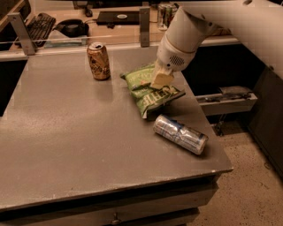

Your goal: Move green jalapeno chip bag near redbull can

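The green jalapeno chip bag (149, 92) is held just above the grey table (66, 132) right of the middle, its white lettering facing up. My gripper (162, 80) comes down from the upper right on the white arm and is shut on the bag's upper right part. The redbull can (180, 134), slim and silver-blue, lies on its side just below and right of the bag, a small gap from the bag's lower corner. It is near the table's right edge.
A shorter brown-gold can (98, 61) stands upright at the back, left of the bag. Behind the table are a metal rail with posts (144, 26), a keyboard (38, 23) and more cans (165, 13). An open drawer (227, 99) juts out to the right.
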